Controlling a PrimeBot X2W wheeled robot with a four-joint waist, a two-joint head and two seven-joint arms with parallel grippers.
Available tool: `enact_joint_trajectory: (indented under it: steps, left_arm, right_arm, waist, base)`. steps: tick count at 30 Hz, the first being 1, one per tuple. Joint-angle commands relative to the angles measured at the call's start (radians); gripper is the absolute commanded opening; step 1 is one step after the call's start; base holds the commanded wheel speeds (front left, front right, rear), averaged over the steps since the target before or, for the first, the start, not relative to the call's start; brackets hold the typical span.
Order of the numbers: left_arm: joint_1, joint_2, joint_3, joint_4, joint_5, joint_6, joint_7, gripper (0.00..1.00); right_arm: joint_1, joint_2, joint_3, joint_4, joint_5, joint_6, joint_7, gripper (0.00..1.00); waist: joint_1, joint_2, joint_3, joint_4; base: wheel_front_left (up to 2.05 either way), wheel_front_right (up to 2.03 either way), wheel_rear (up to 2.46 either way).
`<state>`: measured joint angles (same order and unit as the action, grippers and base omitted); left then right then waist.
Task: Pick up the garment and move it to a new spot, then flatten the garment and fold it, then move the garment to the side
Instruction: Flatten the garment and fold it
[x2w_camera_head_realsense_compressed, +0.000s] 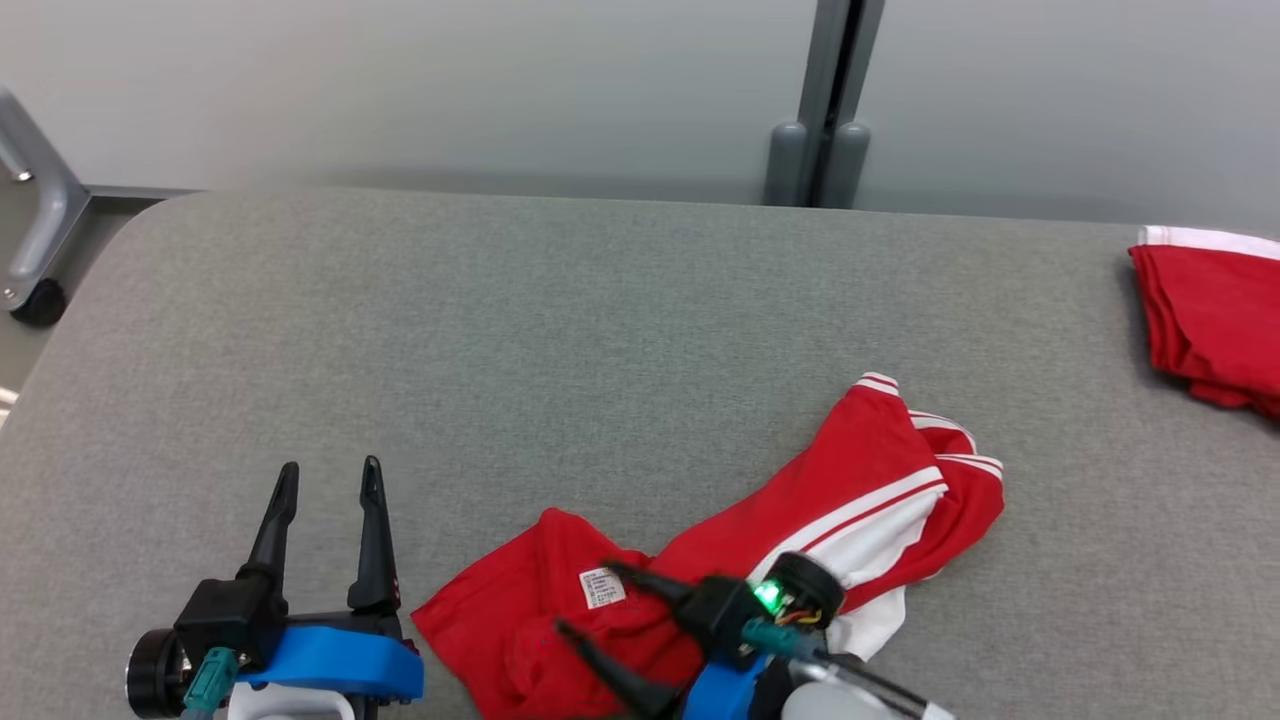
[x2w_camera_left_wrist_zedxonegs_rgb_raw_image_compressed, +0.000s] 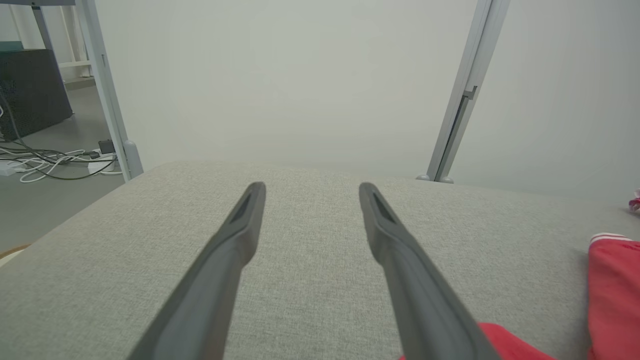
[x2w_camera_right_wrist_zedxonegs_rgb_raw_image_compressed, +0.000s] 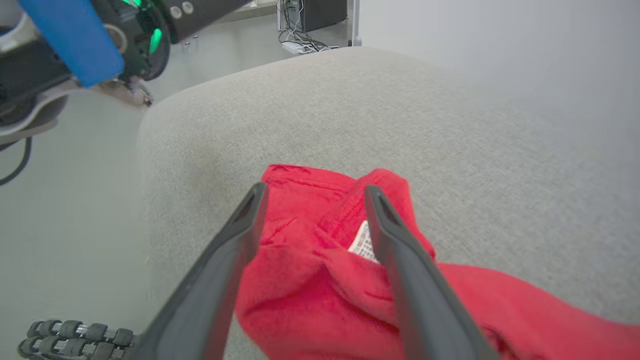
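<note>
1. The right gripper (x2w_camera_head_realsense_compressed: 585, 598) is seen with fingers apart over the near, bunched end of the garment (x2w_camera_head_realsense_compressed: 860, 500). Nothing is clamped.
2. The left gripper (x2w_camera_head_realsense_compressed: 331, 465) is held with fingers apart over the bare table (x2w_camera_head_realsense_compressed: 600, 320), just left of the cloth.
3. Flattening is judged the step in hand. Two edge points well apart should be pinched, one per gripper, and the cloth pulled taut.
4. The garment lies crumpled near the table's front edge. It is red with white stripes, the white label (x2w_camera_head_realsense_compressed: 601, 587) is exposed, and the far end is twisted.
5. A second red piece (x2w_camera_head_realsense_compressed: 1210, 310) is noted at the far right.
</note>
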<state>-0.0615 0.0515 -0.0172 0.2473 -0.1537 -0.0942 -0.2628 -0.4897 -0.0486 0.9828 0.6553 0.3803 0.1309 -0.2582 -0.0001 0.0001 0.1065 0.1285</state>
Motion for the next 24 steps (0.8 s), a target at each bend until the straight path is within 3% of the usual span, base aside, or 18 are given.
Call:
enact_joint_trajectory:
  steps: [1,2,5,7,8,15,19,24]
  left_arm:
    - [0.016,-0.002,0.004,-0.006,0.008,0.002,-0.003,1.00]
    - [0.016,-0.002,0.004,-0.006,0.008,0.002,-0.003,1.00]
    - [0.020,-0.002,0.015,-0.012,0.014,0.000,-0.003,1.00]
    - [0.032,-0.002,0.024,-0.014,0.019,-0.004,-0.003,1.00]
    - [0.032,-0.002,0.024,-0.014,0.019,-0.004,-0.003,1.00]
    - [0.044,-0.002,0.038,-0.020,0.031,-0.009,-0.003,1.00]
    - [0.050,-0.002,0.043,-0.019,0.032,-0.013,-0.003,1.00]
    - [0.052,-0.002,0.045,-0.017,0.035,-0.016,-0.003,1.00]
  right_arm:
    - [0.029,-0.004,-0.078,-0.010,-0.028,0.000,-0.007,1.00]
    - [0.029,-0.004,-0.078,-0.010,-0.028,0.000,-0.007,1.00]
    - [0.068,-0.016,-0.232,-0.051,-0.087,0.000,-0.007,1.00]
    - [0.128,-0.045,-0.396,-0.114,-0.144,0.000,-0.007,1.00]
    - [0.128,-0.045,-0.396,-0.114,-0.144,0.000,-0.007,1.00]
    - [0.302,-0.063,-0.705,-0.245,-0.247,0.000,-0.007,1.00]
    - [0.394,-0.049,-0.807,-0.276,-0.283,0.000,-0.007,1.00]
    - [0.448,-0.033,-0.849,-0.301,-0.312,0.000,-0.004,1.00]
  waist:
    - [0.0001,-0.0001,-0.013,-0.019]
    - [0.0001,-0.0001,-0.013,-0.019]
    - [0.0001,-0.0001,-0.019,-0.035]
    - [0.0001,-0.0001,-0.023,-0.048]
    - [0.0001,-0.0001,-0.023,-0.048]
    - [0.0001,-0.0001,-0.024,-0.069]
    - [0.0001,-0.0001,-0.026,-0.074]
    - [0.0001,-0.0001,-0.028,-0.080]
  base:
    - [0.00,0.00,0.00]
    - [0.00,0.00,0.00]
    - [0.00,0.00,0.00]
    - [0.00,0.00,0.00]
    - [0.00,0.00,0.00]
    - [0.00,0.00,0.00]
    - [0.00,0.00,0.00]
    - [0.00,0.00,0.00]
